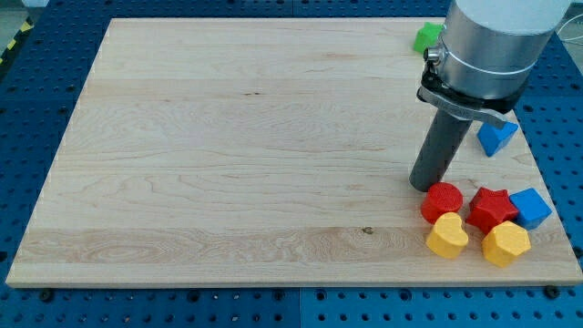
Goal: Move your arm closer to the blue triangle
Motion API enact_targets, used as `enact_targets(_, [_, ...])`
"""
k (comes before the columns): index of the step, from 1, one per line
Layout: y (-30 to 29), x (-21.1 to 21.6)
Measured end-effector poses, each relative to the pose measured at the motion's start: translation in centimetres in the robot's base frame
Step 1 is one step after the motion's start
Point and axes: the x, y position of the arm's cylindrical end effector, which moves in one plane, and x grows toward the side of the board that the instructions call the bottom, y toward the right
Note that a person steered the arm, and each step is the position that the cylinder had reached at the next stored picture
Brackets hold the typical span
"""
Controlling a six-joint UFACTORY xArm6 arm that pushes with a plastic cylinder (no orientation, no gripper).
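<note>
The blue triangle [496, 137] lies near the board's right edge, partly hidden behind my arm's silver body. My tip [424, 185] rests on the board to the lower left of the blue triangle, about a block's width away. Just below and right of the tip sits a red round block [443, 201].
A cluster lies at the lower right: a red star [492, 209], a blue cube [531, 208], a yellow heart [447, 236] and a yellow hexagon block [506, 244]. A green block [426, 37] sits at the top right, partly hidden by the arm. The wooden board [228, 146] lies on a blue pegboard.
</note>
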Motion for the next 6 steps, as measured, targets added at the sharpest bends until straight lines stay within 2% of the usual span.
enact_targets(1, [0.0, -0.3])
enact_targets(2, [0.1, -4.5])
enact_targets(3, [1.3, -4.3])
enact_targets(4, [3.4, -1.7])
enact_targets(6, [10.6, -1.5])
